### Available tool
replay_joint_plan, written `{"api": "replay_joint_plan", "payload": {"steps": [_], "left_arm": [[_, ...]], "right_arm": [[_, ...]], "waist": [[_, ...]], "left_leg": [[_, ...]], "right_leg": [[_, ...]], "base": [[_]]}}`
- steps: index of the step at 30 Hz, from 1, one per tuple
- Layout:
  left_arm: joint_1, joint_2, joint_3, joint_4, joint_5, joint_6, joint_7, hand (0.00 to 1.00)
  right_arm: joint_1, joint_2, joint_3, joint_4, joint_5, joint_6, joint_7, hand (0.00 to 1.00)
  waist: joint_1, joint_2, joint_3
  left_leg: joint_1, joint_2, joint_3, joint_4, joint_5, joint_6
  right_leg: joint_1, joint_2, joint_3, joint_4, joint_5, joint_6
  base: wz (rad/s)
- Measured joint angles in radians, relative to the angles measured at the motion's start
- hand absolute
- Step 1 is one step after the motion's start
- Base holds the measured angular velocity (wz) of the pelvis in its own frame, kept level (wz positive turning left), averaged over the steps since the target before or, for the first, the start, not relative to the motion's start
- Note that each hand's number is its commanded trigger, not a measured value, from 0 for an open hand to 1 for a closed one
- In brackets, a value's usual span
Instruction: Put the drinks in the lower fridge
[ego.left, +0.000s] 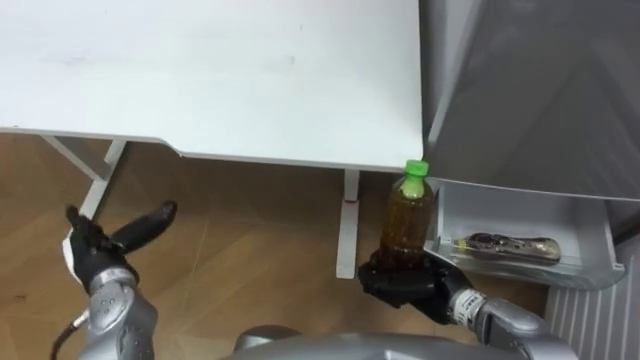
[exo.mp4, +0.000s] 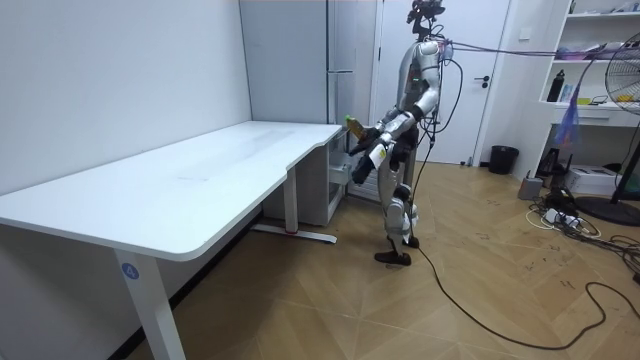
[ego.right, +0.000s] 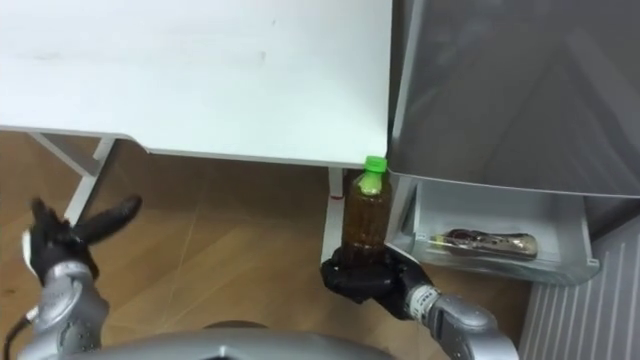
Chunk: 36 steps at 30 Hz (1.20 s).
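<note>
Bottle of brown drink, green cap up, is tilted forward in your right hand. The fingers are curled round its lower part. That low grasp leaves the neck and cap free, which suits a carry.

The bottle hangs over the floor, just left of the open drawer at the foot of the fridge. It is close to the table edge and is not yet over the drawer's wall.

A second bottle lies on its side along the drawer's bottom, toward the middle and right. It is probably laid flat because the drawer looks shallow.

Your left hand is out to the left over the floor, well apart from the work. Its fingers are straight and spread, holding nothing. It is moving quickly but stays clear of the drawer.

In the room view you stand at the table's far end, facing the fridge with both arms forward.

I judge the task partly done, with one drink stowed and this one in transit. You probably need to carry the bottle right, clear the drawer's near wall, then tip it down beside the other. Watch the table corner and the drawer rim, because a knock on the base could twist the bottle in your fingers.
</note>
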Motion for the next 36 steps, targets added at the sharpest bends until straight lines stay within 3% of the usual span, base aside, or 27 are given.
{"api": "replay_joint_plan", "payload": {"steps": [8, 14, 19, 23, 28, 31, 36], "left_arm": [[0.015, -0.003, 0.001, 0.197, -0.039, 0.065, -0.022, 0.00], [0.031, -0.003, -0.019, 0.297, 0.113, 0.120, -0.054, 0.00], [0.022, -0.004, -0.077, 0.394, 0.188, 0.163, -0.138, 0.00], [0.017, -0.003, -0.092, 0.465, 0.206, 0.171, -0.193, 0.00], [0.010, -0.013, -0.126, 0.519, 0.338, 0.198, -0.254, 0.00], [0.005, -0.014, -0.136, 0.518, 0.418, 0.211, -0.260, 0.00], [-0.008, -0.035, -0.135, 0.513, 0.429, 0.214, -0.246, 0.00]], "right_arm": [[-0.012, 0.008, 0.003, 0.000, 0.040, 0.055, -0.011, 1.00], [-0.015, 0.012, 0.015, -0.001, 0.083, 0.072, -0.018, 1.00], [-0.035, 0.008, 0.039, 0.001, 0.080, 0.083, -0.017, 1.00], [-0.035, 0.003, 0.039, 0.007, 0.082, 0.085, -0.020, 1.00], [-0.034, 0.008, 0.038, 0.007, 0.112, 0.085, -0.045, 1.00], [-0.034, 0.017, 0.038, 0.008, 0.117, 0.085, -0.073, 1.00], [-0.034, 0.017, 0.037, 0.058, 0.185, 0.081, -0.123, 1.00]], "waist": [[0.008, -0.002, 0.0030], [0.010, -0.013, 0.0015], [-0.011, -0.012, 0.0011], [-0.014, -0.010, 0.0021], [-0.023, -0.008, 0.0023], [-0.044, -0.015, -0.0015], [-0.065, -0.010, -0.0039]], "left_leg": [[0.000, 0.000, 0.007, -0.002, 0.000, 0.000], [-0.002, 0.001, 0.009, -0.002, 0.000, 0.000], [-0.018, 0.000, 0.005, 0.008, 0.000, 0.000], [-0.019, 0.000, 0.004, 0.007, 0.000, 0.000], [-0.040, 0.000, 0.000, 0.016, 0.000, 0.000], [-0.051, -0.001, -0.012, 0.025, -0.001, 0.001], [-0.050, -0.002, -0.013, 0.028, -0.001, 0.001]], "right_leg": [[-0.002, -0.001, 0.000, 0.002, 0.000, 0.000], [-0.005, -0.001, 0.000, -0.001, 0.000, 0.000], [-0.005, 0.000, -0.008, 0.002, 0.001, 0.000], [-0.010, 0.000, -0.007, 0.002, 0.001, 0.000], [-0.021, 0.001, -0.013, 0.000, 0.006, 0.000], [-0.022, 0.000, -0.029, -0.001, 0.006, 0.000], [-0.017, 0.000, -0.030, -0.001, 0.006, 0.000]], "base": [[-0.02], [0.00], [0.05], [0.00], [0.03], [0.13], [0.04]]}}
